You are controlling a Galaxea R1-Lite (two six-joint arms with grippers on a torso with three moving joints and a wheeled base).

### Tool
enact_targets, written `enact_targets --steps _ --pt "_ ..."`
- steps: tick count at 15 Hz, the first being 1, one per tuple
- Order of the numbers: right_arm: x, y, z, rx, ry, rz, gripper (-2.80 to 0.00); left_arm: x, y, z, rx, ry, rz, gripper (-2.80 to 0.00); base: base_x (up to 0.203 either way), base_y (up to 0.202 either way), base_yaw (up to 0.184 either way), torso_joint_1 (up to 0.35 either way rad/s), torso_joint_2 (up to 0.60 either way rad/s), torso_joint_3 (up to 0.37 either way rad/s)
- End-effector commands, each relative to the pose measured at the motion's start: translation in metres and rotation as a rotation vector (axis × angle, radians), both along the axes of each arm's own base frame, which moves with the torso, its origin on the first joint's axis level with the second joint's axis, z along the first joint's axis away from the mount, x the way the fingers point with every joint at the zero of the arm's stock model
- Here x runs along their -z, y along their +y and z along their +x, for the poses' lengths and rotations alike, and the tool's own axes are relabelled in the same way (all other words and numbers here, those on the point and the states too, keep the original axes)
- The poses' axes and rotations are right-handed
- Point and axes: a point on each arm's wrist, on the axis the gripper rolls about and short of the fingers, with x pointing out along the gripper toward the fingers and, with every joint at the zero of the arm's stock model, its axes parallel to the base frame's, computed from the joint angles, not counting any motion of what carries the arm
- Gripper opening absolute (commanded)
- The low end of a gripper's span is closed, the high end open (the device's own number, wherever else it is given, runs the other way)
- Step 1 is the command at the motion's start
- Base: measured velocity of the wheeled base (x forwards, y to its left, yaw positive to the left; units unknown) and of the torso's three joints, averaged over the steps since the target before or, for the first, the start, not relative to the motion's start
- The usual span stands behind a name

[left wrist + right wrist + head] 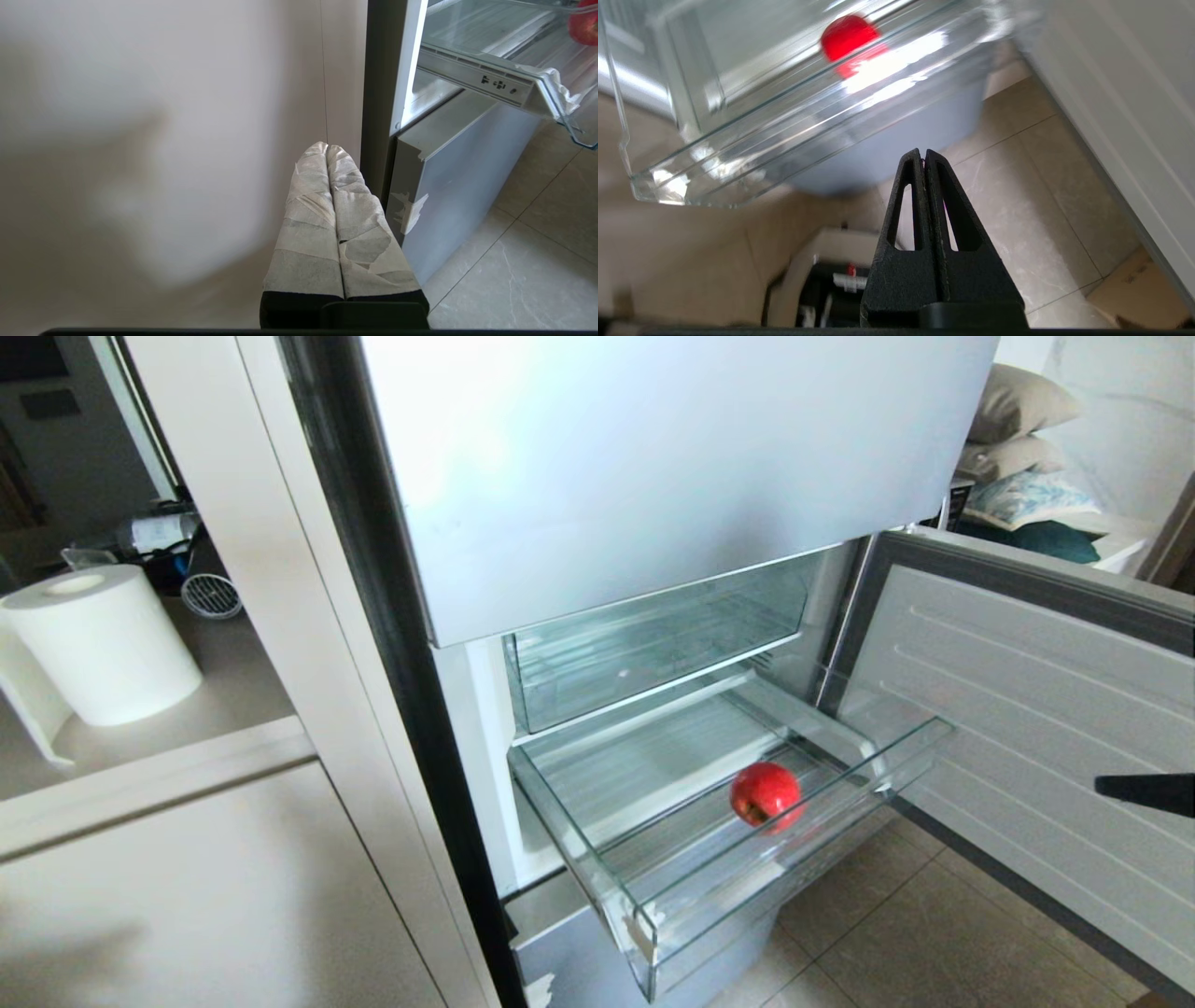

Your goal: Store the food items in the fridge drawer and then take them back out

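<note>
Clenched and empty, the right tool (924,156) hangs in front of the drawer (794,859); it should rise, release, then descend straight over the apple (765,793).

Right gripper (1102,787): only a dark tip enters the head view, arm cut off at the frame edge. Red apple (584,25) clipped at the left wrist view's corner. Fridge drawer (738,154) motion-blurred in right wrist view; second food item unseen.
</note>
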Motion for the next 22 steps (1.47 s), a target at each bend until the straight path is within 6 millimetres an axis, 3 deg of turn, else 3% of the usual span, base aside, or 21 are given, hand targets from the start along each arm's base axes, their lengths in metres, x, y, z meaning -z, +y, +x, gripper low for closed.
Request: enact_targets --steps 1,5,9,10,11,16,22 --pt "0.014 0.006 0.037 -0.069 0.104 -0.031 -2.8 0.0 0.0 0.0 -0.001 0.0 -0.003 -2.8 0.0 0.0 0.0 0.0 0.0 0.0" --pt "0.035 0.029 0.098 -0.172 0.203 -0.071 -2.8 0.0 0.0 0.0 -0.001 0.001 -0.001 -2.8 0.0 0.0 0.0 0.0 0.0 0.0" --pt "0.046 0.077 0.141 -0.287 0.245 -0.119 -2.8 0.0 0.0 0.0 -0.002 0.0 -0.002 -2.8 0.0 0.0 0.0 0.0 0.0 0.0" --pt "0.049 0.089 0.145 -0.291 0.266 -0.154 -2.27 0.0 0.0 0.0 -0.002 0.001 -0.001 -2.8 0.0 0.0 0.0 0.0 0.0 0.0" --pt "0.051 0.098 0.148 -0.272 0.277 -0.184 0.0 0.0 0.0 0.0 -0.001 0.0 -0.001 -2.8 0.0 0.0 0.0 0.0 0.0 0.0" --pt "0.041 0.114 0.169 -0.218 0.306 -0.21 0.0 0.0 0.0 0.0 -0.001 0.0 -0.001 -2.8 0.0 0.0 0.0 0.0 0.0 0.0" --pt "0.07 0.123 0.224 -0.166 0.387 -0.234 0.0 0.0 0.0 0.0 -0.002 0.001 -0.002 -2.8 0.0 0.0 0.0 0.0 0.0 0.0"
